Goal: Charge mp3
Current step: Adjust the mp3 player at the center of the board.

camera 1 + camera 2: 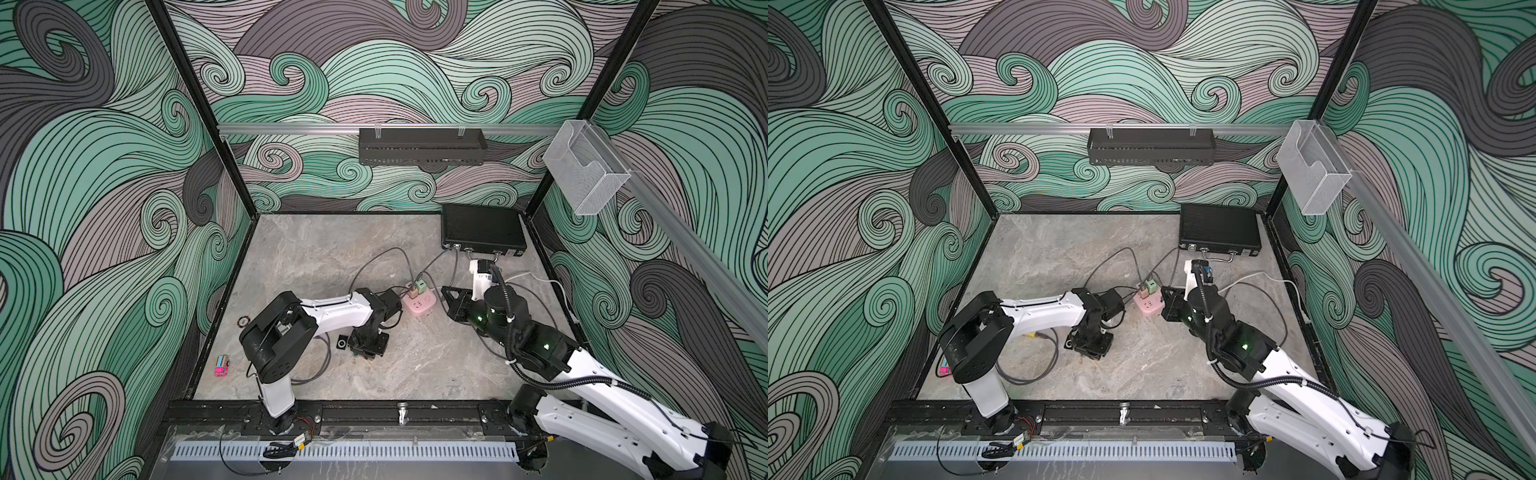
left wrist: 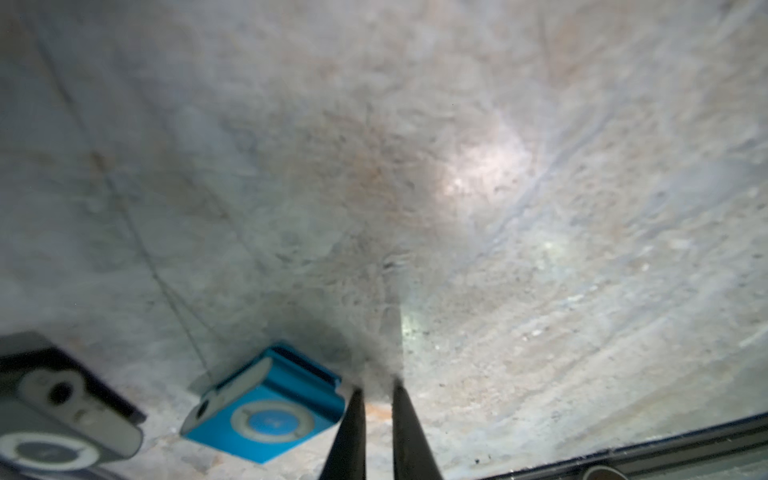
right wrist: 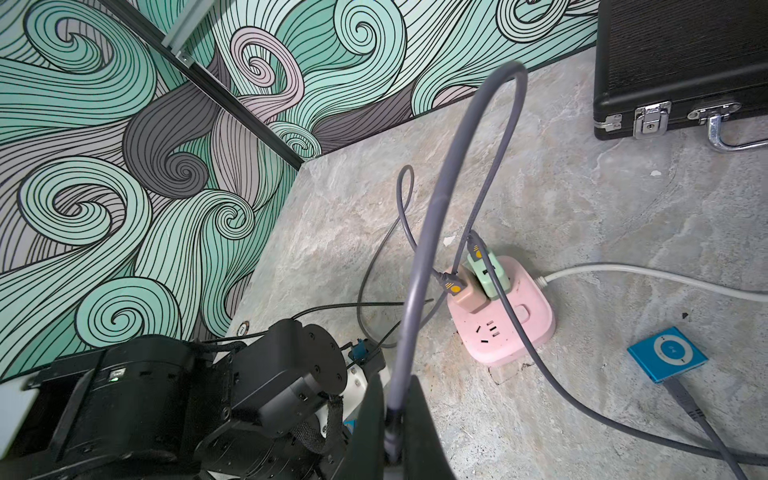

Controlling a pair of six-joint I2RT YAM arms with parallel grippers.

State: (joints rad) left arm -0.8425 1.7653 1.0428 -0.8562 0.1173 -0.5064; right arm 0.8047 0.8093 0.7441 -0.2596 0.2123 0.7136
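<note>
In the left wrist view a blue mp3 (image 2: 266, 411) lies flat on the stone table, its corner right beside one finger (image 2: 351, 428). A dark grey mp3 (image 2: 54, 428) lies further off. My left gripper (image 2: 377, 388) is shut to a thin slit with nothing in it; in both top views it points down at the table (image 1: 368, 351) (image 1: 1090, 347). My right gripper (image 3: 392, 440) is shut on a grey charging cable (image 3: 419, 249) that loops up towards the chargers (image 3: 478, 282) on a pink power strip (image 3: 523, 324). Another blue mp3 (image 3: 667, 353) beside the strip has a cable plug at its edge.
A black case (image 1: 482, 230) sits at the back right, and the strip's white cord (image 1: 536, 278) runs to the right wall. Grey cable loops (image 1: 320, 370) lie under the left arm. A pink toy car (image 1: 221, 365) and a small ring (image 1: 243, 321) lie by the left wall.
</note>
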